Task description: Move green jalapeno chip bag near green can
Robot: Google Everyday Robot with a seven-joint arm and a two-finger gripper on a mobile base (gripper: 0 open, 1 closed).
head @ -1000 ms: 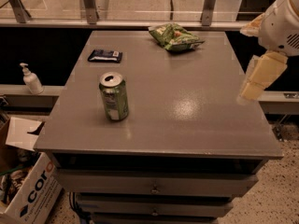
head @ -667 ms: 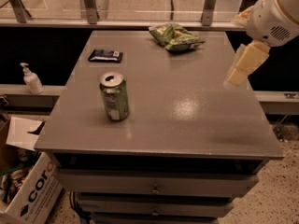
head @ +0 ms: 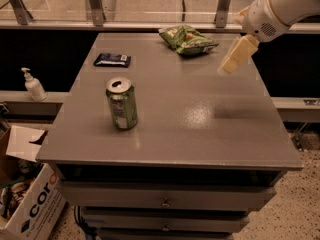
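In the camera view the step in hand looks to be the reach toward the green jalapeno chip bag (head: 187, 39), which is not yet grasped. The bag lies crinkled and fairly flat at the far edge of the bench (head: 200, 134), a little right of the middle of that edge. The gripper (head: 227, 64) hangs in the air above the bench near the far right corner, tilted so that its tip points down and toward the left. The claw is wide open, and nothing shows in it.

Relative to the claw, the bag sits just to the left and slightly farther back. The two are near but apart, with bare bench top between them.

To do this step well, I would bring the claw over the puffed middle of the bag rather than its thin white edge, then come down from above, since a glossy bag is likely to slide if nudged from the side. A grip across a raised fold should hold better than a pinch on a flat corner.

The green can (head: 121, 104) stands upright well apart, toward the near left corner, so the carry will cross most of the bench. The dark blue packet (head: 112, 60) lies near the left edge beyond the can, and the drop should land beside the can without tipping it
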